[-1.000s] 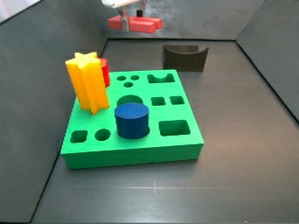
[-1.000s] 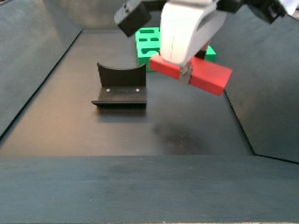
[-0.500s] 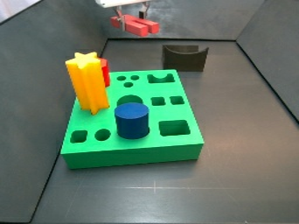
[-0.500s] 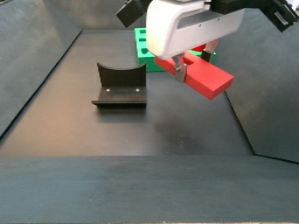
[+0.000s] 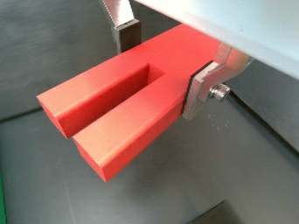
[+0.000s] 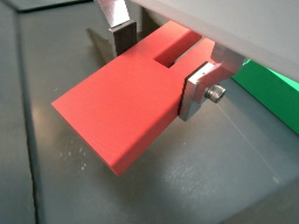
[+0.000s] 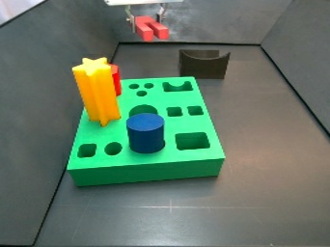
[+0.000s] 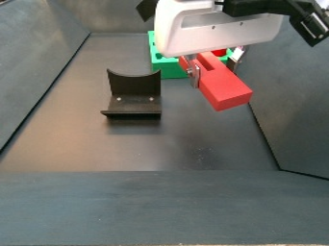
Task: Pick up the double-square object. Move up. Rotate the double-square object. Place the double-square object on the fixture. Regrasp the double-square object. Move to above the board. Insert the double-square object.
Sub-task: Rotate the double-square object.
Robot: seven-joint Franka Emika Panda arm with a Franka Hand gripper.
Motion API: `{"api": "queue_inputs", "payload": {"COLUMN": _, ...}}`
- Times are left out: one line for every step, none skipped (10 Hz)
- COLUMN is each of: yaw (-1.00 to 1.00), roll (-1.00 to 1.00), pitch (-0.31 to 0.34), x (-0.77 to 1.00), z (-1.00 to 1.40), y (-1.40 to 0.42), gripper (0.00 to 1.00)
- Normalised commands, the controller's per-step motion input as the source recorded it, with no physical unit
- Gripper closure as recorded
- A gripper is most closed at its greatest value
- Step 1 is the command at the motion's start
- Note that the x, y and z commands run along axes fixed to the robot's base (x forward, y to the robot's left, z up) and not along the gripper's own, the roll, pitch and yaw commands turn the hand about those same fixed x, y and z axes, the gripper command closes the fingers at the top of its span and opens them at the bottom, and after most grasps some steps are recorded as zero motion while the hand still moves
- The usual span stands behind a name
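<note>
Red double-square object [image 8: 221, 84], clamped between the fingers [image 5: 207, 85] of the gripper [image 8: 201, 65], hangs above the floor with its long axis roughly level, slotted legs outermost; the fixture [image 8: 131, 93] stands below and beside it, near the board [image 7: 145, 130].

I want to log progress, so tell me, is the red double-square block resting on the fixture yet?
No. In a side view the double-square object hangs in the gripper, in the air beside the fixture, whose notch holds nothing.
</note>
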Motion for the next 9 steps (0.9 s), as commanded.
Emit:
{"api": "queue_inputs", "payload": {"yaw": -1.00, "roll": -0.01, "pitch": -0.004, "x": 0.03, "z": -0.03, "y": 0.02, "gripper": 1.00}}
{"api": "queue_inputs", "payload": {"yaw": -1.00, "roll": -0.01, "pitch": -0.005, "x": 0.03, "z": -0.03, "y": 0.02, "gripper": 1.00}}
{"api": "queue_inputs", "payload": {"yaw": -1.00, "roll": -0.01, "pitch": -0.005, "x": 0.03, "z": -0.03, "y": 0.02, "gripper": 1.00}}
{"api": "queue_inputs", "payload": {"yaw": -1.00, "roll": -0.01, "pitch": -0.005, "x": 0.03, "z": -0.03, "y": 0.02, "gripper": 1.00}}
{"api": "queue_inputs", "payload": {"yaw": -1.00, "roll": -0.01, "pitch": -0.005, "x": 0.03, "z": -0.03, "y": 0.02, "gripper": 1.00}}
{"api": "queue_inputs", "payload": {"yaw": -1.00, "roll": -0.01, "pitch": -0.005, "x": 0.03, "z": -0.03, "y": 0.02, "gripper": 1.00}}
{"api": "queue_inputs", "payload": {"yaw": -1.00, "roll": -0.01, "pitch": -0.005, "x": 0.03, "z": -0.03, "y": 0.02, "gripper": 1.00}}
{"api": "queue_inputs", "payload": {"yaw": -1.00, "roll": -0.01, "pitch": -0.005, "x": 0.03, "z": -0.03, "y": 0.02, "gripper": 1.00}}
{"api": "queue_inputs", "payload": {"yaw": -1.00, "roll": -0.01, "pitch": -0.005, "x": 0.03, "z": -0.03, "y": 0.02, "gripper": 1.00}}
